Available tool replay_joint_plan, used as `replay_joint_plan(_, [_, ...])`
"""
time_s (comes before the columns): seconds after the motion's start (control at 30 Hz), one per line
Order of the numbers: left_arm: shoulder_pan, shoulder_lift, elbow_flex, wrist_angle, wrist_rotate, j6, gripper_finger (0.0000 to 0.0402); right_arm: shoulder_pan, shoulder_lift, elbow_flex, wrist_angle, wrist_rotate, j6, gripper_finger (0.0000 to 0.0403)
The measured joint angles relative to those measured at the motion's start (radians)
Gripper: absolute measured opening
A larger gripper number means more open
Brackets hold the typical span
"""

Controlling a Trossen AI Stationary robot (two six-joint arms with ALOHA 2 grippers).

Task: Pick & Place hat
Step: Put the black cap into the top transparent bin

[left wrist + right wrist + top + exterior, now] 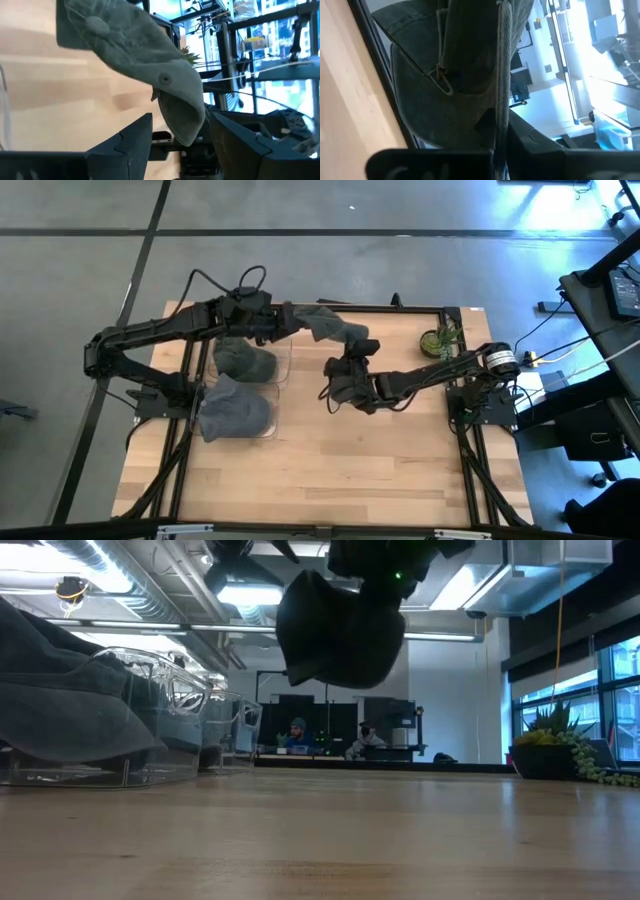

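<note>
A grey cap (325, 320) hangs in the air above the table's far middle; the low view shows it (340, 630) well clear of the wood. My right gripper (356, 350) reaches in from the near right and is shut on the cap's right end. My left gripper (292, 320) comes level from the left and is open. In the left wrist view its fingers (130, 142) stand on either side of the cap's drooping end (182, 117) without touching it. The right wrist view is filled by the cap's back strap and buckle (442, 77). My right gripper is shut on the cap's right end (358, 338), coming at it from the table's near side and pointing level. The cap is lifted clear and stretches left from the fingers toward my left gripper. The cap itself hides the fingertips in the right wrist view.
Two more grey caps sit in clear holders on the table's left, one (245, 362) behind the other (235, 412); they show at the left of the low view (100, 710). A potted plant (440, 338) stands at the far right corner. Bare wood lies in the near middle.
</note>
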Motion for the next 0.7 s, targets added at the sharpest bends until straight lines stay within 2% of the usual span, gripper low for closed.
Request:
replay_joint_plan(0.17, [-0.002, 0.000, 0.000, 0.000, 0.001, -0.117, 0.0189, 0.000, 0.000, 0.000, 0.192, -0.052, -0.188, 0.0014])
replay_joint_plan(0.37, [-0.002, 0.000, 0.000, 0.000, -0.001, -0.153, 0.0192, 0.000, 0.000, 0.000, 0.372, -0.109, -0.342, 0.0014])
replay_joint_plan(0.53, [-0.002, 0.000, 0.000, 0.000, -0.007, -0.153, 0.0189, 0.019, 0.000, 0.000, 0.397, -0.113, -0.356, 0.0014])
replay_joint_plan(0.7, [-0.002, 0.000, 0.000, 0.000, -0.069, -0.090, 0.0192, 0.063, 0.000, 0.000, 0.396, -0.156, -0.342, 0.0014])
